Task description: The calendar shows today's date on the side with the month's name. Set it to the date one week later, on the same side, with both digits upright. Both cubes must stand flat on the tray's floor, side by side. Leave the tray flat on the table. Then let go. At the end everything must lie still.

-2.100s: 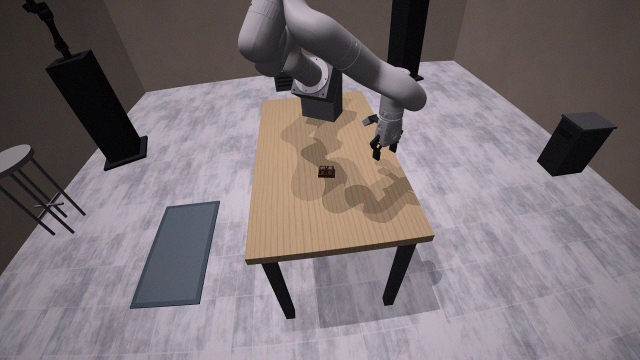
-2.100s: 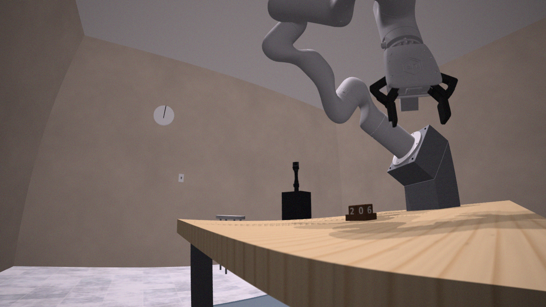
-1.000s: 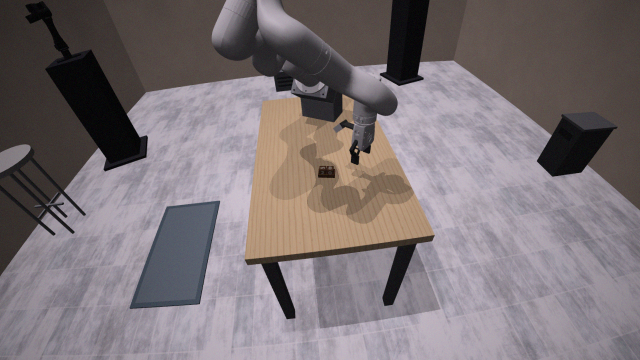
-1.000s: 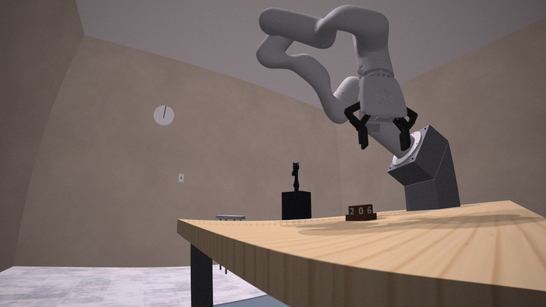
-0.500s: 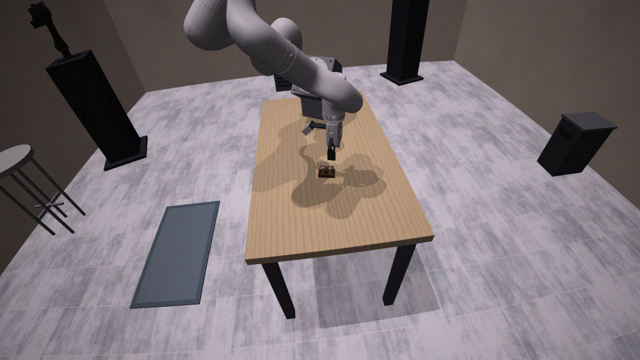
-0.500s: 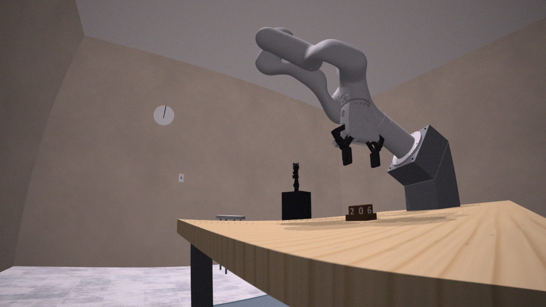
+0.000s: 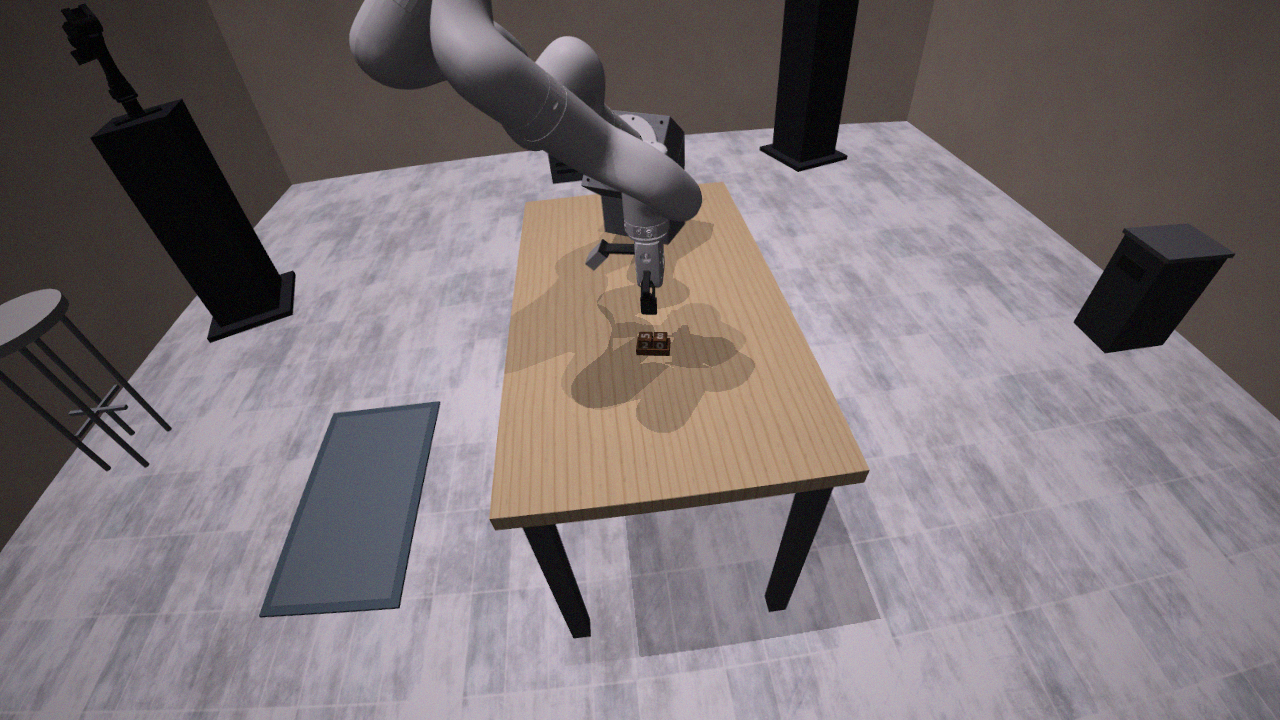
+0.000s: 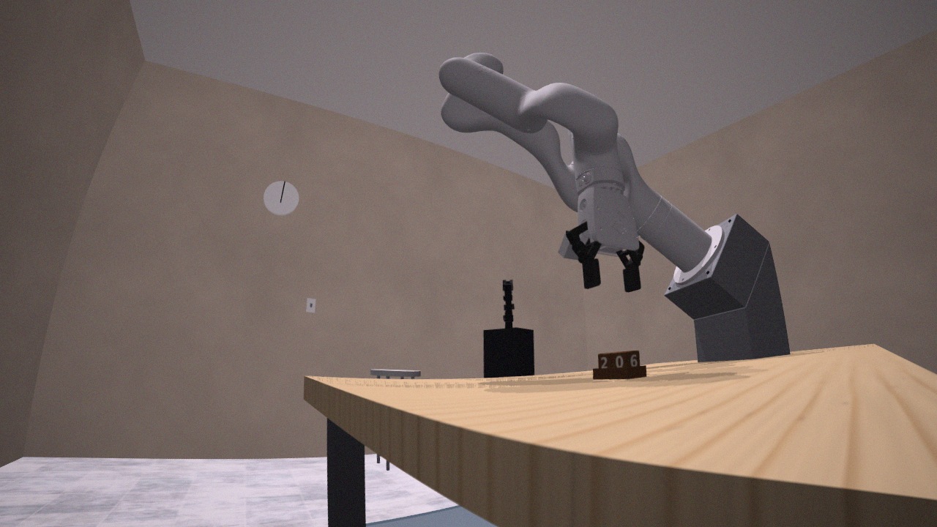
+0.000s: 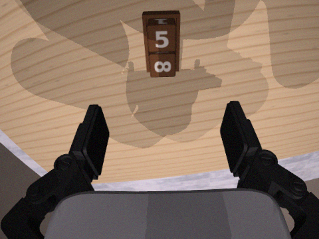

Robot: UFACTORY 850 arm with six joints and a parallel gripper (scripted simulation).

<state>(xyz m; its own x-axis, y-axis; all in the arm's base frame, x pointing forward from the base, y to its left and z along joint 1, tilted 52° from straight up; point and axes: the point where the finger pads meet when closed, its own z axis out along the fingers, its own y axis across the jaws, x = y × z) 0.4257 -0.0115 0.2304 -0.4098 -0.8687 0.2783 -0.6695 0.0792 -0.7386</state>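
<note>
White against the brown wall, a round clock (image 8: 281, 197) is hanging at the left of the exterior view. Farther right, a stool (image 8: 394, 372) (image 7: 31, 316) is showing its pale seat, and a black pedestal (image 8: 508, 353) (image 7: 183, 214) is standing beyond the table (image 8: 524, 429) (image 7: 626, 474) (image 9: 50, 143). Next comes the gripper (image 8: 612, 287) (image 7: 648, 308) (image 9: 164, 117), hovering above the table with its jaws standing wide apart and holding nothing. Below it, the brown calendar (image 8: 619, 368) (image 7: 653, 343) (image 9: 161, 44) is resting on the table, displaying 2, 0 and 6 towards the exterior view; 5 and 8 are facing upwards. Rightmost, the dark grey arm base (image 8: 769, 318) (image 7: 675, 143) is supporting the arm (image 8: 589, 114) (image 7: 608, 152).

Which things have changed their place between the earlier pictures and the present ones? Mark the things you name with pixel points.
The open claw (image 7: 648, 308) (image 8: 611, 278) (image 9: 164, 117) came lower and, in the top view, leftward, to above and behind the calendar (image 7: 653, 343) (image 8: 619, 364) (image 9: 161, 43). Nothing was grasped or released. The calendar stayed in place.
</note>
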